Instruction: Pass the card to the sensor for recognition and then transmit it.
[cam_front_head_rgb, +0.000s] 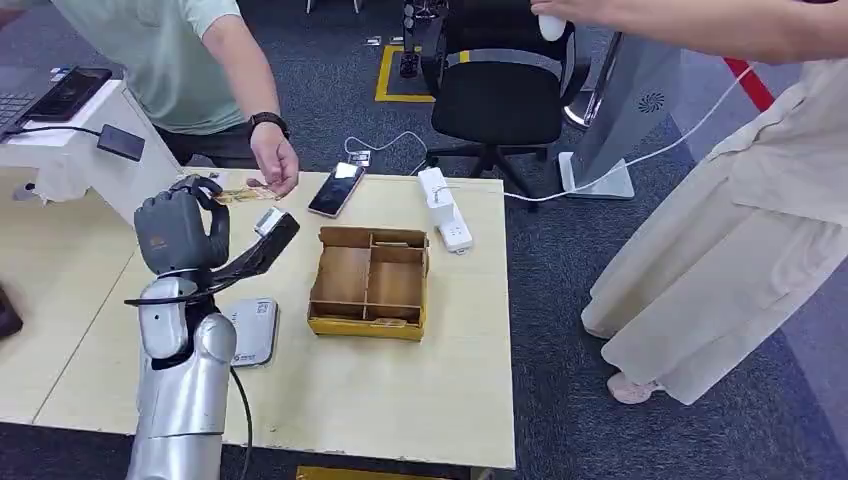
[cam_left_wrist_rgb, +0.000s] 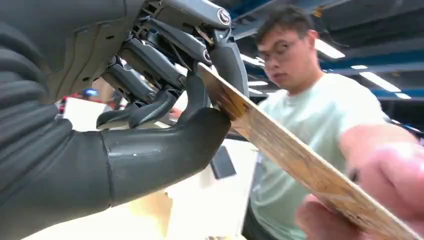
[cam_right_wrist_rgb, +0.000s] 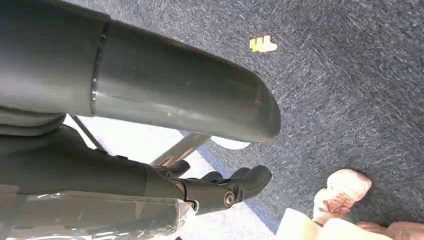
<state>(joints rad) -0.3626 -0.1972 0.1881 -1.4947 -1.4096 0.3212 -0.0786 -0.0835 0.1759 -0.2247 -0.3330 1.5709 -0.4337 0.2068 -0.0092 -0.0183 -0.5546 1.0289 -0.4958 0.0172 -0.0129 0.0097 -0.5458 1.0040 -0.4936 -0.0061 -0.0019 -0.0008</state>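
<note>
Left hand (cam_front_head_rgb: 178, 232) is raised over the far-left part of the table (cam_front_head_rgb: 400, 400), pinching one end of the card (cam_front_head_rgb: 243, 194) between its thumb and fingers; in the left wrist view the card (cam_left_wrist_rgb: 280, 150) runs out from that grip toward a person's hand (cam_left_wrist_rgb: 380, 165). Just below the left hand, a white card reader (cam_front_head_rgb: 250, 332) lies flat on the table with a black cable trailing off the near edge. Right hand (cam_right_wrist_rgb: 220, 190) hangs beside the table above grey carpet, holding nothing, fingers loosely apart. Mid-table stands a wooden tray (cam_front_head_rgb: 368, 282) with several compartments. Farther back, the person's hand (cam_front_head_rgb: 274, 160) grips the card's other end above the table's far edge, so both hold it. Beside that lies a phone (cam_front_head_rgb: 336, 189), and a white power strip (cam_front_head_rgb: 444, 208) rests at the far edge. Beyond the table stands a black office chair (cam_front_head_rgb: 495, 95), and a second person in pale clothing (cam_front_head_rgb: 740, 230) stands to the right.
</note>
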